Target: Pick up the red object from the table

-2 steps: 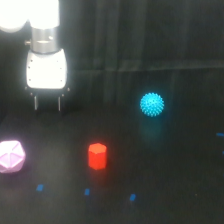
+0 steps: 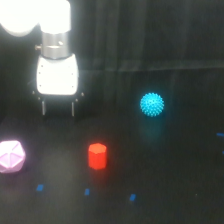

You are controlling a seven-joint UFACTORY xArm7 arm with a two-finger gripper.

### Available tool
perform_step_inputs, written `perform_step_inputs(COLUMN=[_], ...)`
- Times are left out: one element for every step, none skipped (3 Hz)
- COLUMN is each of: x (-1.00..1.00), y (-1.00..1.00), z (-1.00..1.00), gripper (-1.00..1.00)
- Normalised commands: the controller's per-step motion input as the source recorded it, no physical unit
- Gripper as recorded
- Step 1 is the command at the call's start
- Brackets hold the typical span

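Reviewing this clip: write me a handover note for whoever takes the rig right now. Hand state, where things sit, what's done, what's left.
Hand: open, empty, fingers pointing down, above the table, toward the exterior view's upper left.
Red block: upright on the table, untouched, below and to the view's right of the hand.
Nearby: cyan spiky ball at the view's right, pink polyhedron at the left edge; both clear of the block.
Done: nothing grasped yet.
Left: move over the block, descend, close, lift.

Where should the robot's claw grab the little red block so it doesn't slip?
Probably from straight above, closing on two opposite flat side faces of the red block. It stands upright on the table with free space all round, and the gripper hangs with fingers pointing down.
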Motion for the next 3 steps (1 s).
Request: perform_step_inputs(x=[0.93,1.0,1.0], y=[-0.74,-1.0,-0.97], z=[-0.55,-0.26,-0.06], gripper=[0.86,1.0,0.97])
